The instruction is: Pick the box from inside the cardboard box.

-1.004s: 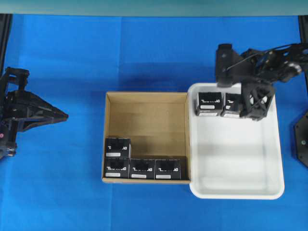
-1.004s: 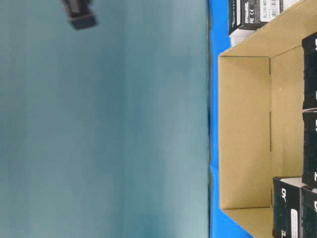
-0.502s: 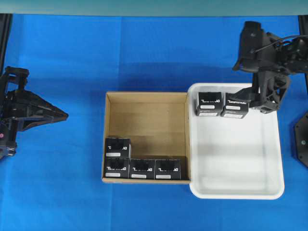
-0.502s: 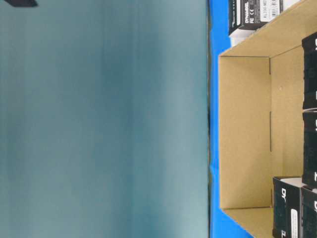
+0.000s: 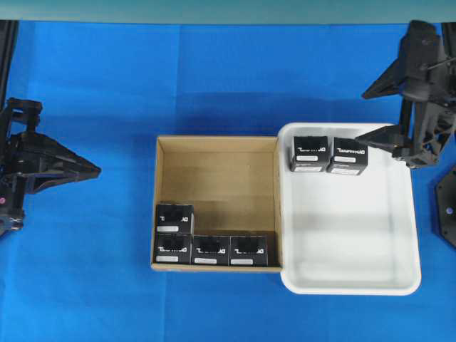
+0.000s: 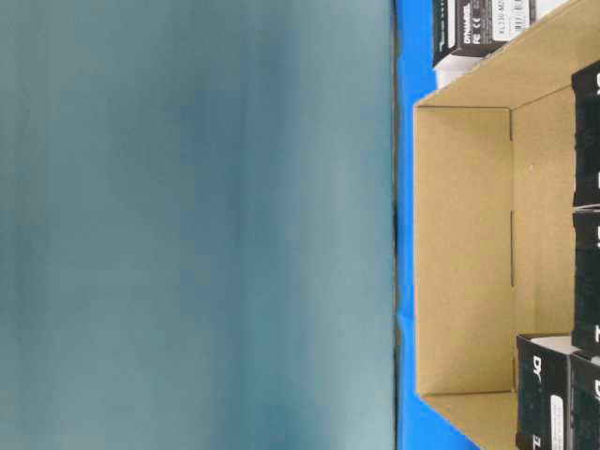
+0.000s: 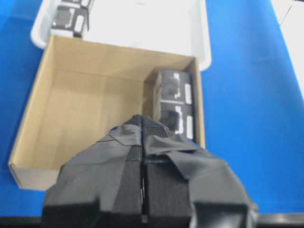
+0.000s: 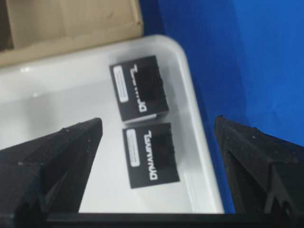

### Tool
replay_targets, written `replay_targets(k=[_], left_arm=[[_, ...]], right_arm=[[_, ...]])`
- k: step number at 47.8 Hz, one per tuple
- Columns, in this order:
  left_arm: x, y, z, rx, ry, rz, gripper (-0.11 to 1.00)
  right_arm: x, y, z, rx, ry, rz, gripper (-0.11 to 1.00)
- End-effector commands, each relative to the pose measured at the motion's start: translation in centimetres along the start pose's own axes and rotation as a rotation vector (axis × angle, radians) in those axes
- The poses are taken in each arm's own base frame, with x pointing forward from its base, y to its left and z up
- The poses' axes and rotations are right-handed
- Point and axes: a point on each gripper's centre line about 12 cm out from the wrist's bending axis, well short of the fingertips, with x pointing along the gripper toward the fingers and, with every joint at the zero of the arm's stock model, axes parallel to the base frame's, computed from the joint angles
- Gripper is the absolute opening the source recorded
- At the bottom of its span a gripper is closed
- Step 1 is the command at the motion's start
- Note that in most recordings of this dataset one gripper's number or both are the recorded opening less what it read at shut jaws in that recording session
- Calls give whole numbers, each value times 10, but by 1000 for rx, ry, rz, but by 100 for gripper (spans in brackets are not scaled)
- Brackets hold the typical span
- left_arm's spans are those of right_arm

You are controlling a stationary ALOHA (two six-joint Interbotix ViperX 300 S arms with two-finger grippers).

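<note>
Overhead exterior view: the right end effector (image 5: 388, 142), black w/ tapered fingers, hangs over the top-right corner of the white rectangular plastic tray (image 5: 349, 288), jaws spread wide and carrying nothing. Just beside it, two small black cuboid boxes w/ white lettering (image 5: 309, 153) (image 5: 348, 155) sit side by side against the tray's far wall, touching each other, packed into the corner prob. to leave the rest of the tray free for more. The right wrist view shows both lying flat on the glossy white floor (image 8: 140, 88) (image 8: 151, 154), framed between the open fingers but not gripped.

Four matching boxes are in the brown corrugated cardboard carton (image 5: 217, 141), a low-walled, roughly square tray of matte board on the blue desk (image 5: 100, 71). They form an L along its near-left corner: one (image 5: 174, 217) above another (image 5: 173, 249), then two more (image 5: 211, 250) (image 5: 249, 250) in a row, each w/ a white label strip on top. By the task, one of these is the next pick, approx. the easiest being the upper-left one, open on two sides.

The left end effector (image 5: 89, 171), tape-wrapped and cloth-textured (image 7: 143, 142), is pressed closed w/ nothing between the pads, parked well left of the carton and pointing at it.
</note>
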Motion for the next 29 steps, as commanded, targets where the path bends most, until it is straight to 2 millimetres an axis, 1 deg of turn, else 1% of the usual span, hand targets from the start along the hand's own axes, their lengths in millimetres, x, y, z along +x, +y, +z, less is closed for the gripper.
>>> replay_targets(k=[1, 7, 29], left_arm=[[-1, -1, 11, 5, -31, -2, -6], [-1, -1, 11, 5, -31, -2, -6], [-5, -2, 13, 7, -44, -6, -6]], right_arm=[[-6, -1, 5, 10, -49, -12, 95], [-10, 0, 2, 10, -60, -14, 95], [-10, 2, -2, 3, -60, -9, 95]])
